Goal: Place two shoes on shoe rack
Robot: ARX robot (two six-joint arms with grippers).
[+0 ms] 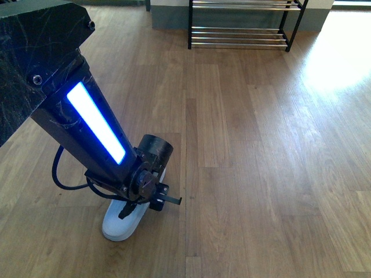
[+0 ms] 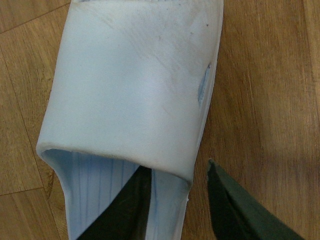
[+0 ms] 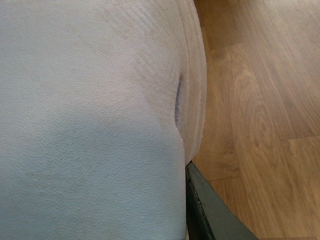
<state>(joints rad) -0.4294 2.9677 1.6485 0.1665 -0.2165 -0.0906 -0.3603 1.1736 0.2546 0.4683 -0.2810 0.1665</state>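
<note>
Near left on the floor: pale slide shoe, sole down. Left gripper spread, 1 finger under the strap, 1 outside, side wall between them; not clenched. Right gripper: only 1 finger shows, beside shoe 2 (closed). Step: pickup of 1st shoe. Next, judged: close, lift, carry to the shoe rack, far centre-right.

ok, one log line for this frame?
phase: pre-grasp | left claw: open, astride pale white rubber slide strap edge | right claw: closed | black-framed metal rack: distant
</note>
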